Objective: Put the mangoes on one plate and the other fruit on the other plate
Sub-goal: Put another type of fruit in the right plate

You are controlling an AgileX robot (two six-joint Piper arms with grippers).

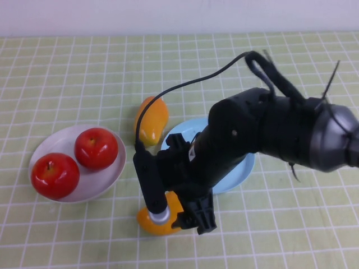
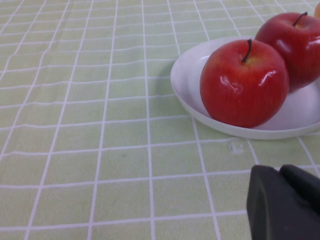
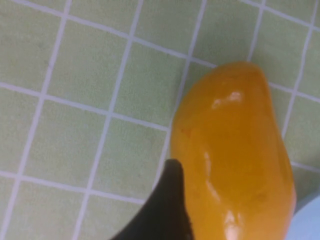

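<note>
One orange-yellow mango (image 1: 147, 219) lies on the cloth just in front of the light blue plate (image 1: 245, 172). My right gripper (image 1: 168, 216) is down over this mango (image 3: 235, 160) and open around it; one dark finger (image 3: 170, 200) is beside it and the other finger is hidden. The second mango (image 1: 150, 119) lies at the blue plate's far left edge, outside it. Two red apples (image 1: 96, 148) (image 1: 55, 175) sit on the white plate (image 1: 115, 174). My left gripper (image 2: 281, 172) is shut and empty, low beside the white plate (image 2: 185, 90); it is out of the high view.
My right arm (image 1: 269, 131) reaches in from the right and covers most of the blue plate. A green checked cloth (image 1: 67, 73) covers the table. A white wall (image 1: 168, 14) runs along the far edge.
</note>
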